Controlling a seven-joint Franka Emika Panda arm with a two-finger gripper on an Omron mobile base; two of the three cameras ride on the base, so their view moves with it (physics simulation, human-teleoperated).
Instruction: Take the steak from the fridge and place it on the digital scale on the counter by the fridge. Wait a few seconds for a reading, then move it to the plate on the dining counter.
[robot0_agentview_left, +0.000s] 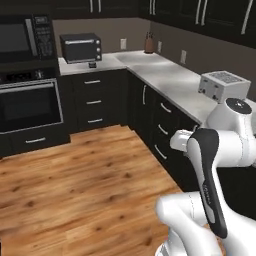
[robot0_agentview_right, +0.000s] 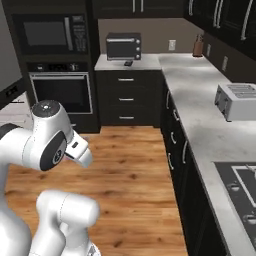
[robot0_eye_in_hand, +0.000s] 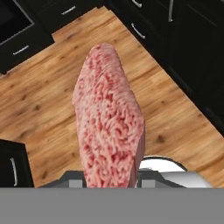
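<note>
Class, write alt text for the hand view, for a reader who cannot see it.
A pinkish-red raw steak stands on edge, gripped from below by the gripper, above a wooden floor. Dark cabinets with silver handles line the top and right.

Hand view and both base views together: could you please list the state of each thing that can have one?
steak: held in the gripper, above the wood floor
gripper: shut on the steak
digital scale: bare, on the counter in front of the toaster oven
toaster oven: door shut
built-in oven: door shut
microwave: door shut
corner drawers: all shut
</note>
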